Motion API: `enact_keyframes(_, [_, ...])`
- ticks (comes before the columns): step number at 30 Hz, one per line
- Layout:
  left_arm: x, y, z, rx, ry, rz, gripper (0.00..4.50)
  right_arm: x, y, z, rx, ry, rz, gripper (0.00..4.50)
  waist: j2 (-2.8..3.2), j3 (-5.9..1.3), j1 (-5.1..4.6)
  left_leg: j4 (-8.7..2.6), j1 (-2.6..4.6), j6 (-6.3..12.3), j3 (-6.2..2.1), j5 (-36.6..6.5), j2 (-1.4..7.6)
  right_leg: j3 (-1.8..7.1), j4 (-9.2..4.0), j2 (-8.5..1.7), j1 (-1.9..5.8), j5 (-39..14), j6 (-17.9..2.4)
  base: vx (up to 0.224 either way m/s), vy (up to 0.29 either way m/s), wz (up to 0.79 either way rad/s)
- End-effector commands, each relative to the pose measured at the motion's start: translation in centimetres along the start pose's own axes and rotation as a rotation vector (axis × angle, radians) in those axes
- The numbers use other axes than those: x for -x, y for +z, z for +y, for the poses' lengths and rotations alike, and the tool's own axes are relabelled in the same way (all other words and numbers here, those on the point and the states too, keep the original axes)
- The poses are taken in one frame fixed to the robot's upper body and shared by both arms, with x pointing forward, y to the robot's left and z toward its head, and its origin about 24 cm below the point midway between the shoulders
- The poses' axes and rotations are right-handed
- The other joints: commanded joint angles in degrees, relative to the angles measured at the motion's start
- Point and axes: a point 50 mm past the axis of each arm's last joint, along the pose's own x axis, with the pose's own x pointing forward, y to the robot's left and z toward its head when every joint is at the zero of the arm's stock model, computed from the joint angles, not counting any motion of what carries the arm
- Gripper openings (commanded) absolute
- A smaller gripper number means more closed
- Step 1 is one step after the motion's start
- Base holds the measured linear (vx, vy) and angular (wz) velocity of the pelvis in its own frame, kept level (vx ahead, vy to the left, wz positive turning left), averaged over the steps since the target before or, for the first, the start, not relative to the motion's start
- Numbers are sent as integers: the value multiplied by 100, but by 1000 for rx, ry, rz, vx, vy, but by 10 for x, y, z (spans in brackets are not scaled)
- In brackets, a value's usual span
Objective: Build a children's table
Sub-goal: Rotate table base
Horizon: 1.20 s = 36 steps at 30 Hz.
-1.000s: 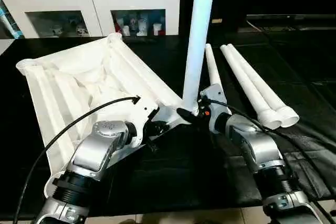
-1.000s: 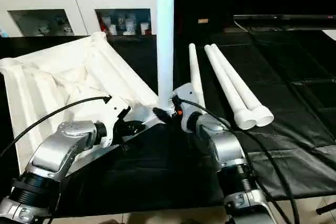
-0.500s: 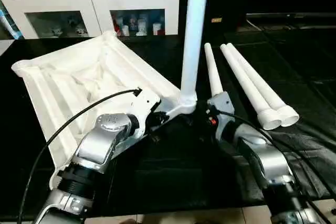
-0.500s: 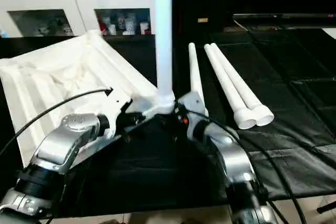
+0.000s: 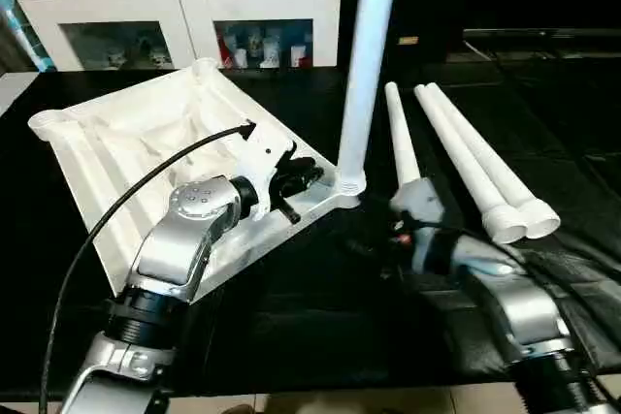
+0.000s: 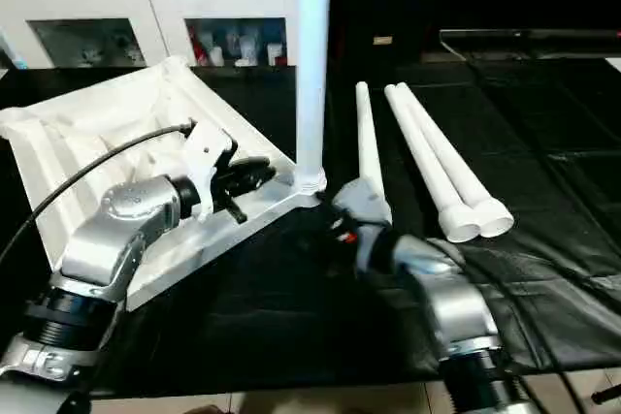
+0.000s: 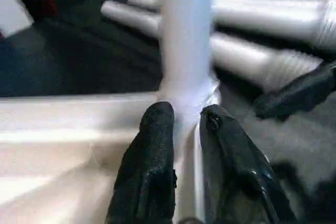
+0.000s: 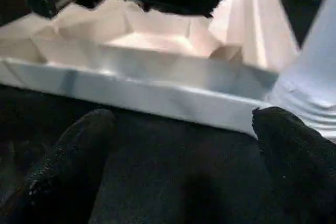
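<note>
The white tabletop lies upside down on the black table, ribs up, one leg already standing in its near corner socket. It looks like light, stiff, rather slick plastic; I'd hold it by the raised rim or a rib, not the smooth tube. Behind it a white cabinet closes off the back, but there is free black surface in front and to the right. Three spare legs lie together there, close beside the standing one, easy to knock rolling. The left hand hovers over the rim near the socket, fingers a little apart, gripping nothing. The right hand is spread wide, empty, low before the rim.
</note>
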Motion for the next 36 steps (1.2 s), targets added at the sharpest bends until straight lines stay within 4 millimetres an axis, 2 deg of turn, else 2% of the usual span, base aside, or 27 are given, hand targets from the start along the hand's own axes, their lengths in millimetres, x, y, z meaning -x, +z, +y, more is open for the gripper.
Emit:
enact_keyframes(1, [15,3,18,-6,101,16,98,-5,4,1,17,2,17,450,-1,-415,33,-359,27,226,-80,-1011,163,271,-516,-418,304,-1405,-973,0,0,0])
enact_keyframes(2, [16,3,19,-6,106,17,98,-5,4,1,17,3,18,450,4,-417,34,-360,35,204,-84,-1011,170,272,-500,-418,301,-1358,-998,0,0,0])
enact_keyframes(3, [38,3,41,-16,219,50,98,-10,3,3,14,3,41,450,10,-414,32,-366,29,189,-89,-1010,172,267,-490,-413,305,-1294,-1027,0,0,0])
enact_keyframes(4, [38,3,41,-16,219,50,81,-10,3,3,14,3,41,450,4,-420,22,-373,8,177,-101,-958,161,262,-461,-409,320,-1192,-1047,0,0,0])
enact_keyframes(5, [53,0,55,-38,291,91,70,-12,2,4,14,-2,53,450,-28,-423,12,-375,13,179,-96,-956,166,262,-463,-405,318,-1149,-1044,0,0,0])
enact_keyframes(6, [68,-4,68,-72,362,147,63,-15,0,5,6,-3,68,450,-4,-419,-2,-370,13,181,-96,-946,153,266,-452,-404,314,-1128,-1045,0,0,0])
enact_keyframes(7, [70,-4,69,-75,369,153,60,-15,0,5,6,-3,69,450,-10,-418,0,-371,23,185,-100,-941,155,270,-445,-409,305,-1138,-1045,0,0,0])
enact_keyframes(8, [83,-8,78,-107,421,206,60,-17,-2,5,1,-4,83,450,-24,-412,-2,-375,25,189,-91,-944,159,271,-457,-405,299,-1159,-1042,0,0,0])
enact_keyframes(9, [106,-14,89,-161,479,310,50,-21,-5,7,5,-4,100,450,-63,-415,8,-377,32,184,-90,-934,170,277,-446,-410,283,-1148,-1041,0,0,0])
enact_keyframes(10, [111,-16,91,-167,492,339,25,-21,-6,7,0,-4,108,450,-17,-413,-2,-400,20,164,-103,-917,171,274,-419,-404,280,-1125,-1031,0,0,0])
enact_keyframes(11, [113,-17,92,-169,496,348,21,-22,-6,7,-2,-5,111,450,3,-415,1,-394,60,139,-100,-957,182,277,-427,-407,249,-1115,-1047,0,0,0])
enact_keyframes(12, [122,-21,94,-177,503,397,20,-23,-8,7,-1,-10,125,450,9,-404,-1,-398,71,126,-98,-1018,186,282,-438,-402,242,-1130,-1070,0,0,0])
enact_keyframes(13, [129,-26,95,-181,518,443,16,-25,-10,7,-7,-17,141,450,11,-399,40,-403,95,78,-85,-1089,200,295,-432,-410,213,-1077,-1138,0,0,0])
enact_keyframes(14, [138,-33,96,-190,536,512,7,-28,-11,7,-7,-25,157,450,6,-398,28,-414,79,60,-88,-1122,197,294,-418,-411,227,-1075,-1151,0,0,0])
enact_keyframes(17, [146,-40,97,-206,547,581,7,-30,-11,7,-2,-26,160,450,32,-383,76,-435,106,-16,-92,-1331,206,306,-446,-424,203,-1194,-1122,0,0,0])
enact_keyframes(18, [146,-40,97,-206,547,581,7,-30,-11,7,-2,-26,160,450,23,-379,110,-445,109,-50,-92,-1408,206,312,-454,-429,207,-1265,-1090,0,0,0])
enact_keyframes(19, [148,-48,97,-211,540,633,7,-33,-12,8,-4,-28,165,450,46,-386,148,-442,124,-87,-98,-1472,204,316,-455,-438,194,-1302,-1066,0,0,0])
enact_keyframes(21, [148,-53,95,-206,526,666,7,-35,-13,9,-4,-32,170,450,34,-380,147,-457,107,-120,-106,-1554,196,317,-462,-439,211,-1352,-1028,0,0,0])
enact_keyframes(26, [144,-64,87,-186,462,704,7,-37,-14,9,-10,-46,177,450,65,-389,145,-457,94,-173,-121,-1558,189,318,-456,-448,226,-1307,-1032,0,0,0])
enact_keyframes(27, [140,-68,80,-177,401,717,7,-38,-15,8,-10,-59,186,450,93,-397,142,-451,97,-178,-124,-1563,190,318,-449,-447,226,-1249,-1047,0,0,0])
enact_keyframes(28, [140,-68,80,-177,401,717,7,-38,-15,8,-10,-59,186,450,91,-394,134,-455,99,-183,-124,-1574,190,317,-455,-445,222,-1234,-1060,0,0,0])
enact_keyframes(29, [136,-73,67,-191,268,733,7,-41,-16,4,-14,-96,196,450,108,-408,143,-447,102,-191,-128,-1547,188,318,-443,-450,224,-1141,-1108,0,0,0])
enact_keyframes(30, [136,-73,67,-191,268,733,7,-41,-16,4,-14,-96,196,450,102,-400,139,-459,95,-203,-137,-1570,195,317,-443,-455,221,-1150,-1133,0,0,0])
enact_keyframes(34, [135,-81,39,-167,11,774,7,-49,-18,1,-36,-133,194,450,103,-395,117,-458,118,-236,-125,-1704,207,326,-430,-452,201,-1112,-1222,0,0,0])
enact_keyframes(36, [132,-79,23,-124,-117,731,7,-55,-17,1,-51,-138,186,450,101,-382,106,-463,109,-256,-119,-1698,199,326,-413,-448,207,-1071,-1269,0,0,0])
